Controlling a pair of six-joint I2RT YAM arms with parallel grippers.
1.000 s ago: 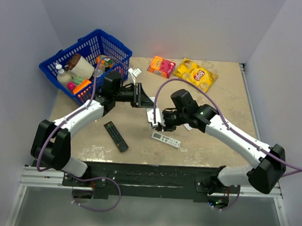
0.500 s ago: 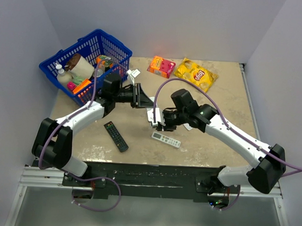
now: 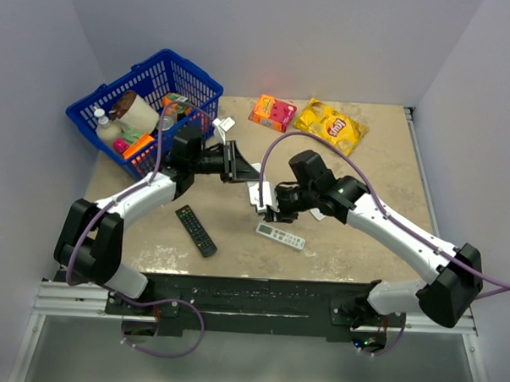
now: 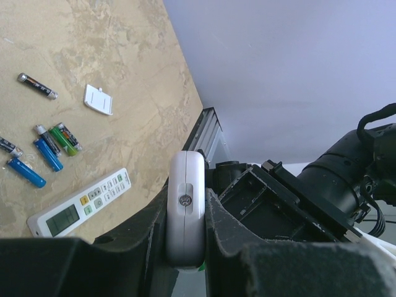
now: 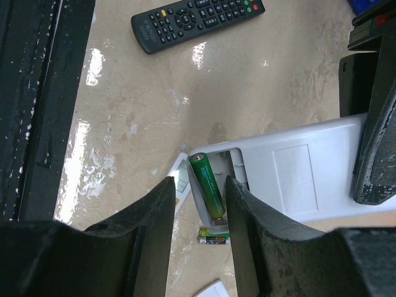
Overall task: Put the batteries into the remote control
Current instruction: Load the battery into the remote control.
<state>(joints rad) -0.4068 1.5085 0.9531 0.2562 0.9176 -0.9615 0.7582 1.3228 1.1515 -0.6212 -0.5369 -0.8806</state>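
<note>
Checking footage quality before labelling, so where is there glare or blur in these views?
Right wrist view: bright glare patches on the table, right gripper's fingers soft. Left wrist view: left gripper's fingers dark and blurred, batteries sharp. Top external view: even light.

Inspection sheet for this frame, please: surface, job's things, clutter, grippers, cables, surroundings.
Surface: beige marbled tabletop, glare patches near the front.
Job's things: short white plastic remote held off the table, back open, green cylindrical battery in its compartment; blue, green and dark loose batteries and white cover lying on the table.
Clutter: long black remote, slim white remote, blue plastic basket of groceries, orange box, yellow snack bag.
Grippers: left gripper shut on the white remote's edge; right gripper open, jaws either side of the seated battery.
Cables: purple cable looping above each arm.
Surroundings: plain pale walls on three sides.
</note>
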